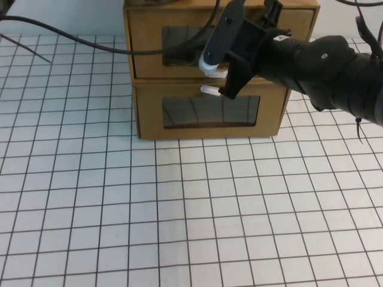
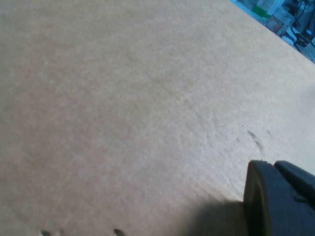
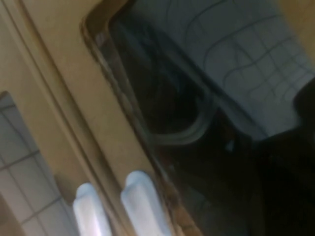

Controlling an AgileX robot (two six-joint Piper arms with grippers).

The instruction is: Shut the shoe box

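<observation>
The shoe box (image 1: 149, 36) is the upper of two stacked brown cardboard boxes at the back of the table. It has a clear window and a white tab handle (image 1: 214, 70) below it, and its front is about flush with the box beneath. My right gripper (image 1: 215, 76) is at that front, fingers spread, with the handle between them. The right wrist view shows the window (image 3: 211, 98) and the handle (image 3: 140, 201) close up. My left gripper is out of the high view. In the left wrist view one of its dark fingers (image 2: 278, 199) lies close to plain cardboard (image 2: 123, 98).
The lower cardboard box (image 1: 149, 113) has its white handle (image 1: 209, 91) above its window; that handle also shows in the right wrist view (image 3: 88, 211). A gridded white table (image 1: 179, 215) spreads in front. A black cable (image 1: 60, 33) runs across the back left.
</observation>
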